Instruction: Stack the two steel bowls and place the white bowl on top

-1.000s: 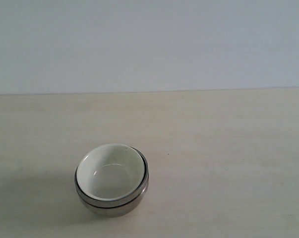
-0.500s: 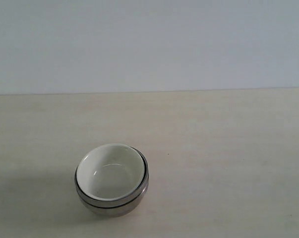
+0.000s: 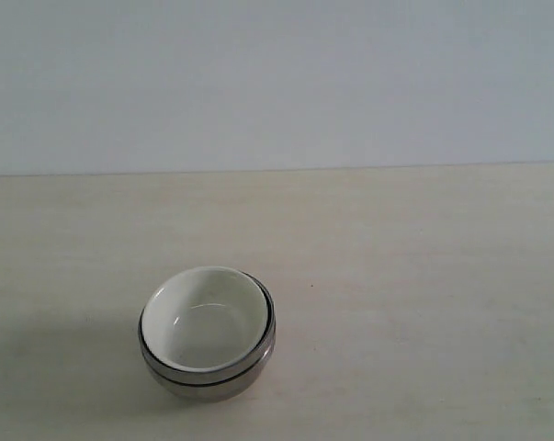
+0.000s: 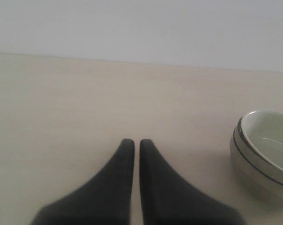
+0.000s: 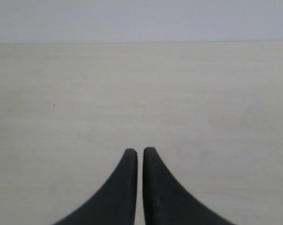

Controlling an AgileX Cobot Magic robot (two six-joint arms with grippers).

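The white bowl (image 3: 203, 317) sits nested inside the stacked steel bowls (image 3: 212, 384) at the front left of the table in the exterior view; only steel rims and the outer wall show around it. The left wrist view catches the same stack (image 4: 254, 161) with the white bowl (image 4: 270, 138) on top, off to one side and well apart from my left gripper (image 4: 137, 142), which is shut and holds nothing. My right gripper (image 5: 140, 151) is shut too, over bare tabletop, with no bowl in its view. Neither gripper appears in the exterior view.
A pale wooden table (image 3: 396, 276) runs back to a plain light wall (image 3: 277, 83). Nothing else stands on it besides the bowl stack.
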